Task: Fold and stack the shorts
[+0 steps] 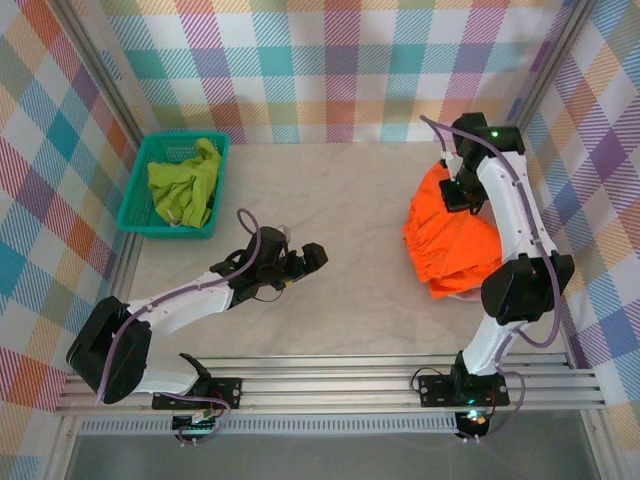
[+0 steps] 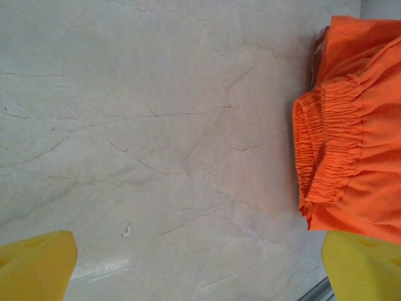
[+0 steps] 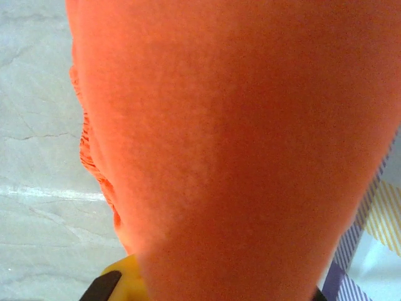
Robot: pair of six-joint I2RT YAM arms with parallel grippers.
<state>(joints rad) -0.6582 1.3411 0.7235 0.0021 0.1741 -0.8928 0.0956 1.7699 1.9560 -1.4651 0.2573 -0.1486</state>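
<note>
At the near edge, grooved aluminium rails carry both arm bases. The left arm lies low and stretched out over the table, reaching to the right. The left gripper hovers above the bare middle of the table, its yellow fingertips spread wide with nothing between them.

The right arm rises from its base, bends at the elbow near the right wall, then folds back down. The right gripper sits at the far end of the bright orange fabric shorts. Orange cloth covers its fingers in the wrist view, apart from one yellow fingertip, and the gripper is clamping it.

These orange shorts are partly lifted off the right side of the table. Their long axis runs near to far, and the gathered elastic waistband faces left toward the table's middle. A sliver of dusty pink fabric shorts shows under their near edge.

The pale, marbled beige table surface is creased in places. At the far left, the lime green fabric shorts lie crumpled inside a teal plastic mesh basket. Pastel plaid walls enclose the space.
</note>
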